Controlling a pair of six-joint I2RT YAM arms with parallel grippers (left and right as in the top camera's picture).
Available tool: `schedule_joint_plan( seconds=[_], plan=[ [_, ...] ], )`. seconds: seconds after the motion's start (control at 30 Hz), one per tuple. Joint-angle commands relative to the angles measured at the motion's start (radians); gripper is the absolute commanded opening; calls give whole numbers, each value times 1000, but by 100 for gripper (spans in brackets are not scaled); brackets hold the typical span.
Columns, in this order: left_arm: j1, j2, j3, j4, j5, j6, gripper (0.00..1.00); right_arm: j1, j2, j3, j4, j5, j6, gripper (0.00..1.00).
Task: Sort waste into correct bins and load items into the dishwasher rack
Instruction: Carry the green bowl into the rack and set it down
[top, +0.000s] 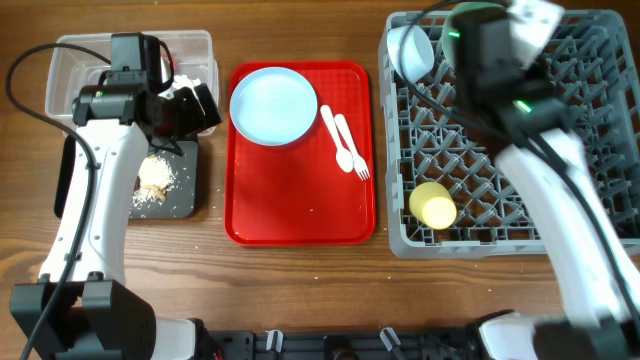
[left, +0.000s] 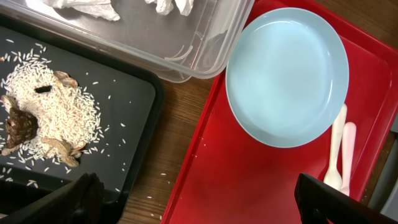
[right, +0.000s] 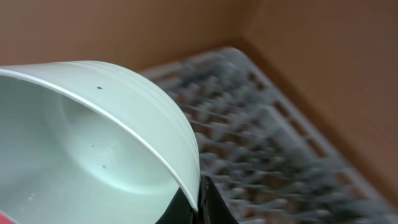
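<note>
My left gripper (left: 202, 202) is open and empty, above the gap between the black tray (left: 134, 102) and the red tray. The black tray holds rice and beige food scraps (left: 37, 118). The clear tub (left: 186, 43) holds crumpled white napkins (left: 87, 7). A light blue plate (left: 286, 74) and a white fork and spoon (left: 339, 146) lie on the red tray. My right gripper (right: 200, 200) is shut on the rim of the pale green bowl (right: 93, 143), above the grey rack (top: 560, 215). The rack holds a light blue bowl (top: 412, 50) and a yellow cup (top: 432, 205). No wrapper shows.
The red tray (top: 300, 215) lies between the bins and the rack. Loose rice grains dot the wooden table (left: 177, 149) beside the black tray. The right arm (top: 560, 180) crosses over the rack's middle.
</note>
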Motion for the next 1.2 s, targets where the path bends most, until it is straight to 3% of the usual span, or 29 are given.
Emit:
schedule_joint_plan(
  seconds=[0.0,0.27,0.6,0.87,1.03,1.17],
  plan=[
    [3,-2,6,0,-13,5,100,19,154,-20,-18,276,-146,4],
    [3,-2,6,0,-13,5,100,89,330,-20,-22,291,-222,4],
    [3,-2,6,0,-13,5,100,108,386,-21,-31,288,-221,4],
    [3,-2,6,0,-13,5,100,146,386,-20,-119,86,-223,6],
    [3,-2,6,0,-13,5,100,187,385,-20,-212,-18,-222,15],
    [3,-2,6,0,-13,5,100,216,385,-20,-249,-95,-222,36]
  ],
)
